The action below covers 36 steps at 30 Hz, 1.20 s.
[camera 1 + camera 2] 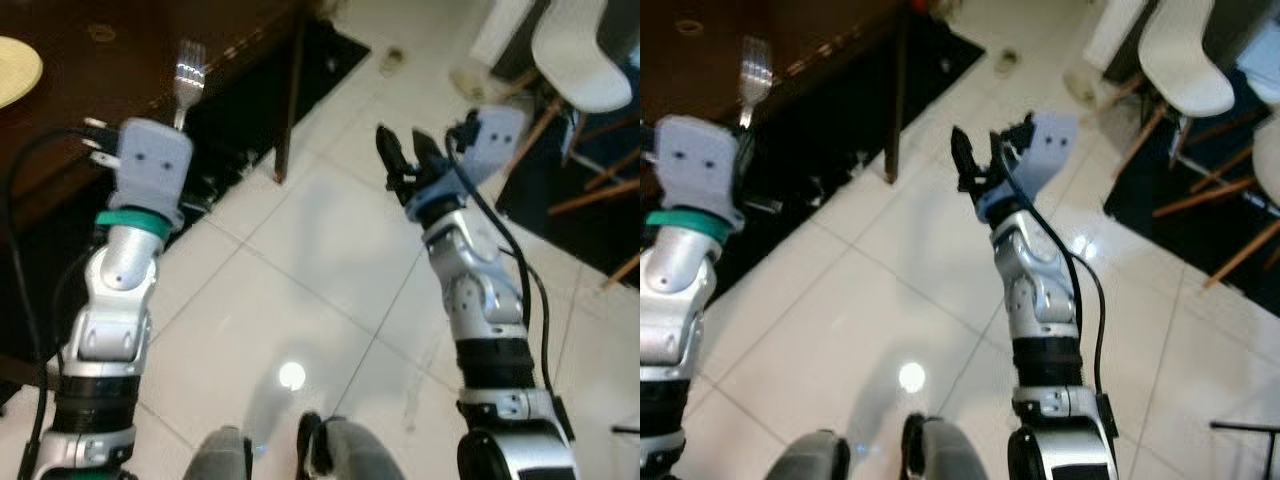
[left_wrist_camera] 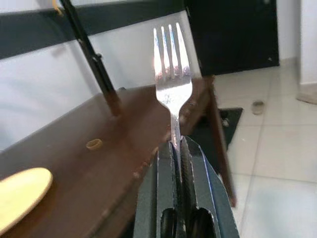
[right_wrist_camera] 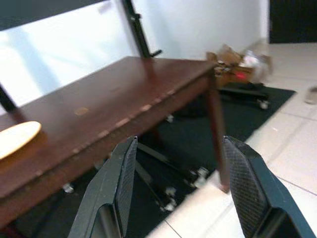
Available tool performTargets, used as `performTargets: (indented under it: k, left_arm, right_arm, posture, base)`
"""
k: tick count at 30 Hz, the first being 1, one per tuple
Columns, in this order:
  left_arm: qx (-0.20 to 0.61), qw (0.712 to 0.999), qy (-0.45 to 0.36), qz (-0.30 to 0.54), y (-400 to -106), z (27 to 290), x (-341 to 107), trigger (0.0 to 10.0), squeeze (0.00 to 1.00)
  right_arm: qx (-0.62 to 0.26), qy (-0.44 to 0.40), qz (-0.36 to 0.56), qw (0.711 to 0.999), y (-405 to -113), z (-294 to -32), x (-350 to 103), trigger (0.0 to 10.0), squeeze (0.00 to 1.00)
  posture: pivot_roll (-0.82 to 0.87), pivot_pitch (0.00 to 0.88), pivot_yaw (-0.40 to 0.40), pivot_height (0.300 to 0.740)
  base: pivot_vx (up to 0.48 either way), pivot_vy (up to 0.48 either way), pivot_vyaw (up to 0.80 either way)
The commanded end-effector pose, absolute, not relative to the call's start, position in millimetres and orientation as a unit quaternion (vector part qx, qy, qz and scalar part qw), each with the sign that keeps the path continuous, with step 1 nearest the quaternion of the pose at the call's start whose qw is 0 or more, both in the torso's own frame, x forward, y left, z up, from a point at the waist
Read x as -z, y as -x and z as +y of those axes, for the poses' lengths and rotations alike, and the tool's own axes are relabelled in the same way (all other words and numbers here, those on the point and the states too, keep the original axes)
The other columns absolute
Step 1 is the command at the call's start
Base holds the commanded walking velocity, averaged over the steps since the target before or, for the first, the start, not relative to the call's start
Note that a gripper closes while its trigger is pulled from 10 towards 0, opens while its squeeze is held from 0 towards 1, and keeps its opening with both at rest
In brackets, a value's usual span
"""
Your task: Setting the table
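- Farthest left I see a pale yellow round plate [image 1: 15, 68] lying on the dark brown wooden table [image 1: 120, 70], well in from the table's near edge.
- My left gripper [image 2: 177, 148] is clamped on the handle of a shiny silver metal fork [image 2: 171, 74], tines up, held just at the table's near edge.
- I see white glossy floor tiles [image 1: 330, 260] beside the table.
- My right gripper [image 1: 402, 150] hangs over the tiles, off the table's corner leg, fingers [image 3: 116, 183] spread apart and holding nothing.
- White plastic chairs with wooden legs [image 1: 575, 60] stand well apart from the table.
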<state>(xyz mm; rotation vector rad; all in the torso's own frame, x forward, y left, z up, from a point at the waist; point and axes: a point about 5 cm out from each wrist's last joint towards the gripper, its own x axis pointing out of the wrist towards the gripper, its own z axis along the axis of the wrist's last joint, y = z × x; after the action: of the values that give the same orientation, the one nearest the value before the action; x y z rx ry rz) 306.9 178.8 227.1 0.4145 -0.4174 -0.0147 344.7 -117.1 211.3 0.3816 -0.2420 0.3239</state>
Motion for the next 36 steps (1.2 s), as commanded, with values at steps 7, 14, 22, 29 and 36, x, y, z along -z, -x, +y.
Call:
performTargets:
  k: [7,14,22,29,36]
  left_arm:
    - [0.020,0.954,-0.187,-0.234,-306,162,-235,10.0,0.00]
    - [0.018,0.954,-0.157,-0.255,-309,158,-245,10.0,0.00]
    - [0.045,0.974,-0.100,-0.196,-317,160,-226,10.0,0.00]
    - [0.050,0.977,-0.119,-0.169,-317,167,-211,10.0,0.00]
    - [0.052,0.979,-0.121,-0.156,-315,169,-204,10.0,0.00]
  right_arm:
    - [-0.182,-0.206,-0.118,0.954,-329,-120,-202,10.0,0.00]
    - [-0.181,-0.135,-0.071,0.972,-307,-133,-170,10.0,0.00]
    - [-0.110,-0.022,-0.069,0.991,-299,-168,-158,10.0,0.00]
    - [-0.066,-0.001,-0.106,0.992,-306,-188,-179,10.0,0.00]
    - [-0.030,-0.023,-0.115,0.993,-311,-193,-181,10.0,0.00]
  posture:
    - [0.08,0.066,-0.045,0.740]
    - [0.06,0.037,-0.023,0.740]
    - [0.02,0.016,-0.001,0.740]
    - [0.02,0.000,-0.013,0.740]
    - [0.03,0.000,-0.010,0.740]
  base:
    - [0.472,0.000,0.00]
    - [0.173,0.000,0.00]
    - [0.000,0.000,0.00]
    - [0.000,0.000,0.00]
    - [0.000,0.000,0.00]
